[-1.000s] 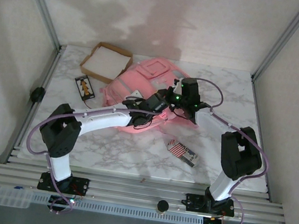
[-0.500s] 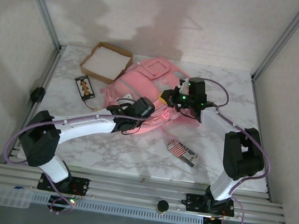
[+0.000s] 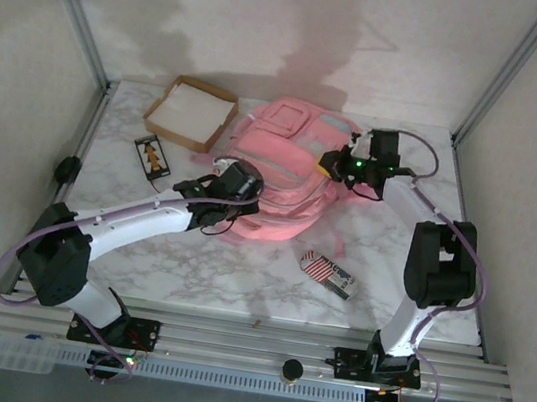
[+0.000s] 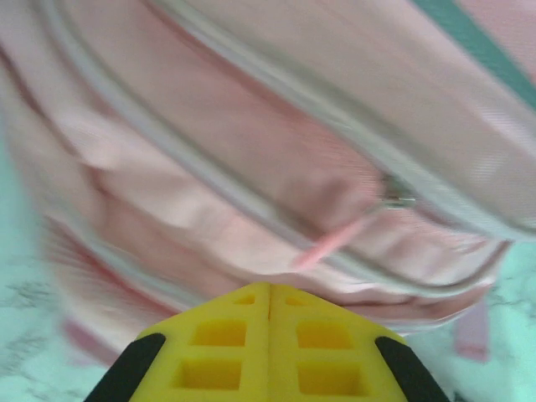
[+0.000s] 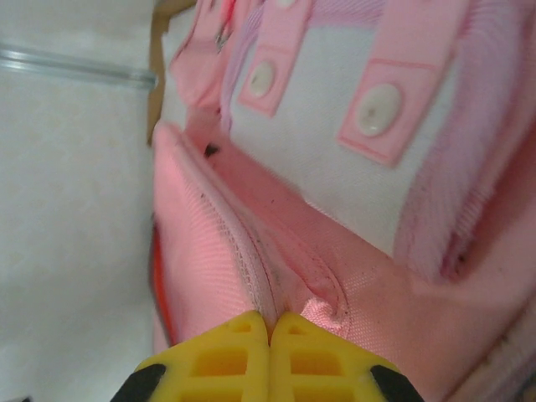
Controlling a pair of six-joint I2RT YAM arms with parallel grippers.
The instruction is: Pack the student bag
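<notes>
Overhead: the student bag (image 3: 283, 168) is lying at the back of the marbled table (image 3: 238, 267), beside a cardboard box (image 3: 199, 113); it is sitting further right than a second ago
Left wrist: the left gripper (image 4: 269, 289) is holding its yellow fingers together, empty, near woven pink fabric; a zip pull (image 4: 400, 201) is showing
Right wrist: the right gripper (image 5: 270, 318) is pinching the bag's pink seam; round snaps (image 5: 373, 109) are showing

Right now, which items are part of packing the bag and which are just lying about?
In the job: student bag; right tool, pinching its fabric; left tool, shut, facing it.
Lying about, maybe for packing: cardboard box; small card; striped packet.
</notes>
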